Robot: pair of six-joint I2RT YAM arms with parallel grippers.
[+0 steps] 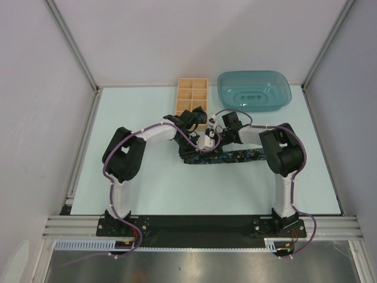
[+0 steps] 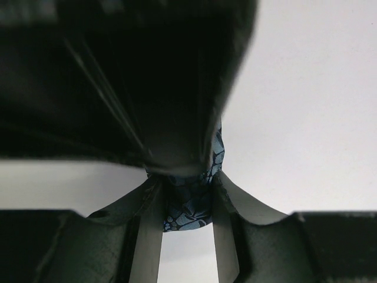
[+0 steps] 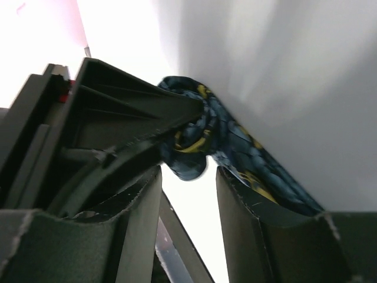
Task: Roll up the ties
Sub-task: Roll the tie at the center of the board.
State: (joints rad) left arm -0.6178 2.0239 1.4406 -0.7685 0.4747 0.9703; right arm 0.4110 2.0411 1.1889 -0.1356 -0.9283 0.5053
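Note:
A dark tie with a blue and yellow pattern lies stretched across the middle of the table, its left part lifted between the two grippers. My left gripper is part open around the tie; the patterned fabric sits between its fingers. My right gripper faces it closely. In the right wrist view its jaws stand apart around a bright gap, and the bunched, partly rolled end of the tie sits just past the fingertips, touching the right one.
A compartmented wooden box stands at the back centre, just behind the grippers. A teal plastic tray stands upright to its right. Metal frame rails edge the table on all sides.

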